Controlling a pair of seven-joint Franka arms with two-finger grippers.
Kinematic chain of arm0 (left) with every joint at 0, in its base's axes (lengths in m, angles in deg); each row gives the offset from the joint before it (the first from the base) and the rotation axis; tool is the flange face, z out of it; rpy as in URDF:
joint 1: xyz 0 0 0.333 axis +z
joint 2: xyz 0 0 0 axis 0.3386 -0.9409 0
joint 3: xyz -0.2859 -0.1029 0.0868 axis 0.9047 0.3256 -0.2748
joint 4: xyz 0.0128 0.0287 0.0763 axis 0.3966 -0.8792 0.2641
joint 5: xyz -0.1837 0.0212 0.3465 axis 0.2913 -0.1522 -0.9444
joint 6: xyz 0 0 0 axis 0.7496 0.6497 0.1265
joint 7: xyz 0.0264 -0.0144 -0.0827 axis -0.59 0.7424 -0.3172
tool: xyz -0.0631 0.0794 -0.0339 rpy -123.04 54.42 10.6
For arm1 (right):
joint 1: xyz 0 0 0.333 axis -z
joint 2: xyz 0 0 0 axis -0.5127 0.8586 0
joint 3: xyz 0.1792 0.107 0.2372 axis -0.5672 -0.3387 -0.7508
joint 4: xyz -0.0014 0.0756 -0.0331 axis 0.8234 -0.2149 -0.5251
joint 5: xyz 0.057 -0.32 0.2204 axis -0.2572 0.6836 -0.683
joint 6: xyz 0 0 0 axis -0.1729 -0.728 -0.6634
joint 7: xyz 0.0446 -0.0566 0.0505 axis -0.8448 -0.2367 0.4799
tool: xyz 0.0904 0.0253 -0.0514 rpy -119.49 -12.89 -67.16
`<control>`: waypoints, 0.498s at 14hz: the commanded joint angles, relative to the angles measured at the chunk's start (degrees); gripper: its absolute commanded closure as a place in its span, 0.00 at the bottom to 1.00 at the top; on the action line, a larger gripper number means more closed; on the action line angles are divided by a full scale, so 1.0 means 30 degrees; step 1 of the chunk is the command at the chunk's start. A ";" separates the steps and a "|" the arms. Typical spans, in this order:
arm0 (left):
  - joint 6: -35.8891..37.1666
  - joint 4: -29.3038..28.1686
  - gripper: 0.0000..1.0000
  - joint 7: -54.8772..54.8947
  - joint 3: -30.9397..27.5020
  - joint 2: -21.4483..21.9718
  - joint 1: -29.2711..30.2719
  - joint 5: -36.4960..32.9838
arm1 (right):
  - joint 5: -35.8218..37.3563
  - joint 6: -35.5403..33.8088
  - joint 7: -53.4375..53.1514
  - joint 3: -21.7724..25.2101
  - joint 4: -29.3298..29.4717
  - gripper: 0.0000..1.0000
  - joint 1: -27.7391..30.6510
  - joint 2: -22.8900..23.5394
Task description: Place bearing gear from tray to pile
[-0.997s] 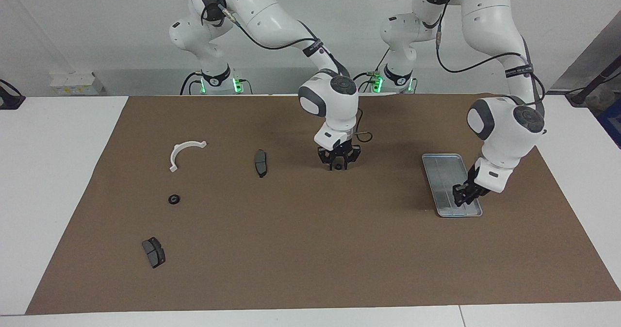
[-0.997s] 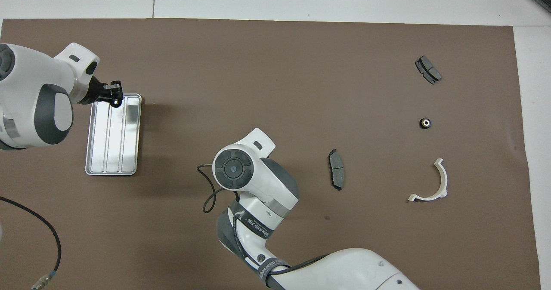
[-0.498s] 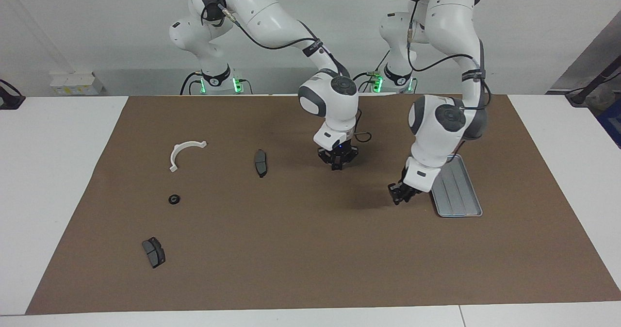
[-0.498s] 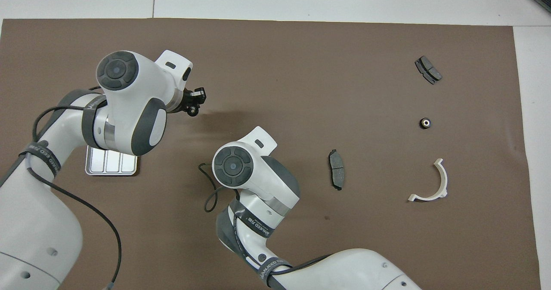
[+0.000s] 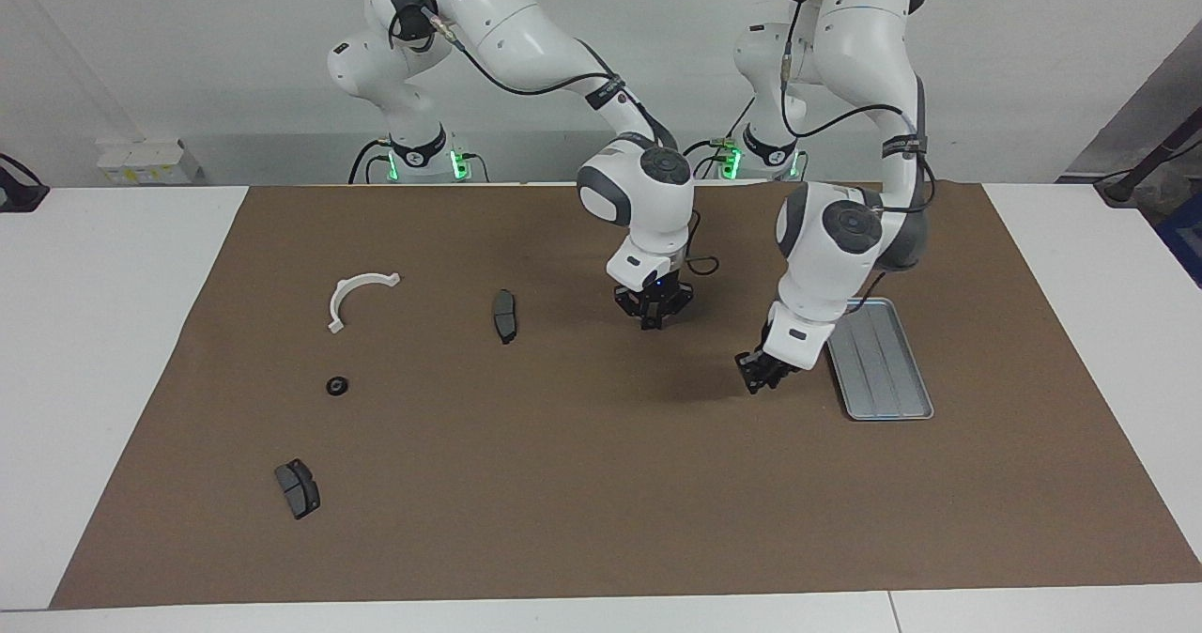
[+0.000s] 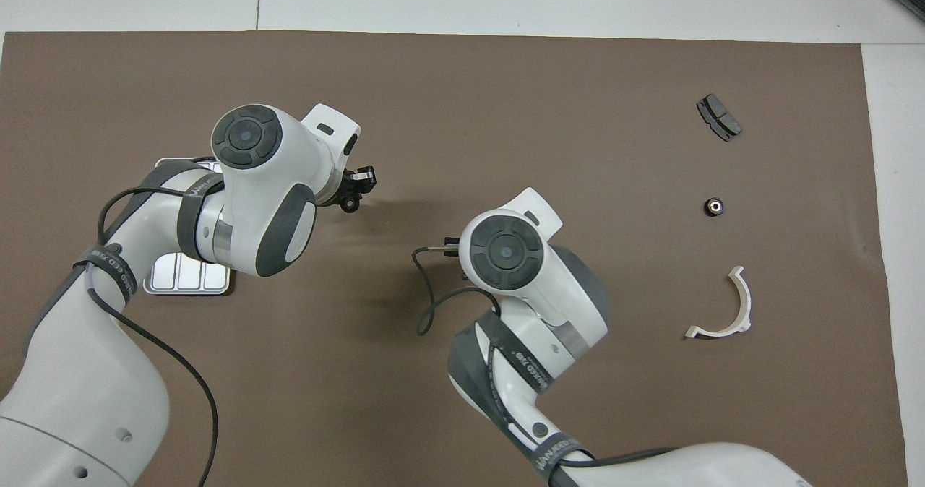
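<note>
Toward the right arm's end of the tabletop (image 5: 94,332), I see a bearing gear (image 5: 337,386) lying flat on the brown mat (image 5: 563,483). It is a small black ring with a paler centre. It sits between the white arc (image 5: 357,297), which is nearer the robots, and a dark brake pad (image 5: 298,488), which is farther from them, and it touches neither. A second brake pad (image 5: 504,316) lies toward the middle; the overhead view hides it under the right arm.

The mat covers most of the white tabletop, and a plain pale wall rises past the arm bases.

The right gripper (image 5: 653,318) is clenched, hanging low over bare mat near the middle; from overhead its own wrist covers it. The left gripper (image 5: 757,377) hangs over the mat just beside the tray (image 5: 892,379). A small dark round shape shows at its tip from overhead, but I cannot tell whether it grips anything. The left arm covers much of the tray from overhead.
</note>
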 commanded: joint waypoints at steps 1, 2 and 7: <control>-0.0254 -0.1538 0.82 -0.0183 -0.0271 0.0796 -0.1220 0.0028 | 0.0384 0.0282 0.2390 -0.0257 -0.4065 1.00 0.2032 -0.3457; -0.0400 -0.1979 0.71 -0.0183 -0.0271 0.0972 -0.1572 0.0028 | 0.0384 0.0602 0.3503 -0.0257 -0.4771 1.00 0.2678 -0.3900; -0.0110 -0.1840 0.09 -0.0213 -0.0271 0.1178 -0.2454 0.0028 | 0.0296 0.1481 0.7698 -0.0286 -0.7060 1.00 0.5873 -0.4899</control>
